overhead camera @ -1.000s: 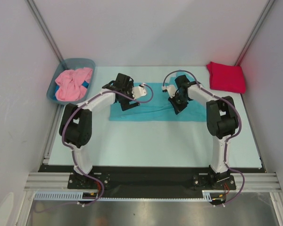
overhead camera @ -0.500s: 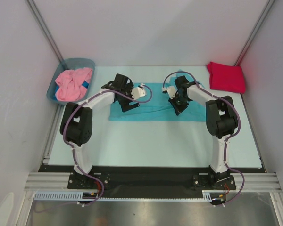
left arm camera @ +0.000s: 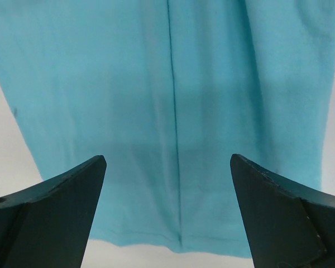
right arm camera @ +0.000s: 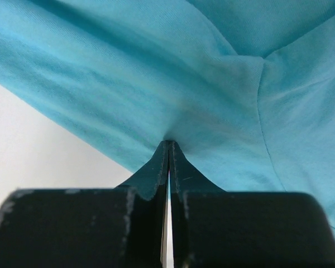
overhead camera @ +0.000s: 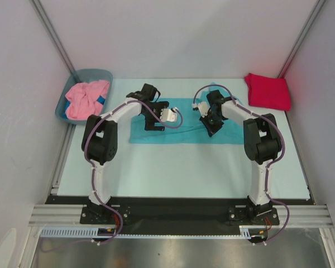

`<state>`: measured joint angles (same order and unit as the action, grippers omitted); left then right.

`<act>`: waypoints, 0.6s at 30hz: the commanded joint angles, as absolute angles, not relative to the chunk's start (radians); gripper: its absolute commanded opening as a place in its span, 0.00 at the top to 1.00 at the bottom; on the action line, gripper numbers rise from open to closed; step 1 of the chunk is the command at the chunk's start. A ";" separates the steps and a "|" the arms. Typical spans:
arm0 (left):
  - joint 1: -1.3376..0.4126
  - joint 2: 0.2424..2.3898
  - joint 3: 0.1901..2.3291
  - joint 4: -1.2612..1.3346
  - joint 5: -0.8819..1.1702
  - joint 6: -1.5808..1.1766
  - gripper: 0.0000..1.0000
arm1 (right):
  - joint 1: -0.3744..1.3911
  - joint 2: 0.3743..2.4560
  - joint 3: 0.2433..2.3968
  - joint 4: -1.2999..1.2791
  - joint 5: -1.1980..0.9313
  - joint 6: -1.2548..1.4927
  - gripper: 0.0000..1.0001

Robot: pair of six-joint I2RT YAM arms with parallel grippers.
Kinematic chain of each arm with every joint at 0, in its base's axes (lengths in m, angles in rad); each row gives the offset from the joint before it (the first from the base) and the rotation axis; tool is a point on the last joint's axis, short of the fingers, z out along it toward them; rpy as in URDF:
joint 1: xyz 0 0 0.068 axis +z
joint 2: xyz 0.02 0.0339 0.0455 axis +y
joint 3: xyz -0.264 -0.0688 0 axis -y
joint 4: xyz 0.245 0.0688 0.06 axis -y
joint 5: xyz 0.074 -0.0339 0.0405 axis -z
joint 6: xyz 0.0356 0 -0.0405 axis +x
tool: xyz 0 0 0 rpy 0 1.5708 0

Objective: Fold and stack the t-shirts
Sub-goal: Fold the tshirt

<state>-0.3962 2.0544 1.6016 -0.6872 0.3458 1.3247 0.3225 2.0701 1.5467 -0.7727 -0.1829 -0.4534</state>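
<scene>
Right jaws clenching on turquoise shirt (right arm camera: 128, 72), cloth bunching at tips. Left jaws hanging wide above same shirt, grasping nothing. Shirt lying flat mid-worktop (overhead camera: 156, 167). Cloth looking light, limp, likely sagging if lifted; pinching hem or corner edge probably gripping best.

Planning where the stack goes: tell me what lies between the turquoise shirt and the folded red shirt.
Only a strip of bare table separates the turquoise shirt from the red shirt. The top view shows it, with the right arm crossing above its near end.
</scene>
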 commanded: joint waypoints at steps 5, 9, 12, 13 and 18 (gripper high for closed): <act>-0.422 2.160 1.894 -0.935 0.561 1.491 0.00 | 0.324 2.031 1.532 -0.761 -0.137 -0.449 1.00; -0.449 2.148 1.945 -1.032 0.629 1.571 0.00 | 0.324 2.031 1.534 -0.756 -0.133 -0.443 1.00; -0.477 2.120 1.927 -1.069 0.649 1.611 0.00 | 0.325 2.029 1.531 -0.753 -0.137 -0.442 1.00; -0.482 2.120 1.925 -1.078 0.646 1.611 0.00 | 0.325 2.031 1.529 -0.750 -0.133 -0.442 1.00; -0.500 2.143 1.927 -1.146 0.661 1.625 0.00 | 0.327 2.034 1.535 -0.746 -0.130 -0.446 1.00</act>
<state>-0.4950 2.1643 1.9118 -1.0615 0.5800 1.5661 0.3237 2.0701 1.5352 -0.7654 -0.1432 -0.4522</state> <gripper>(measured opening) 0.996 0.009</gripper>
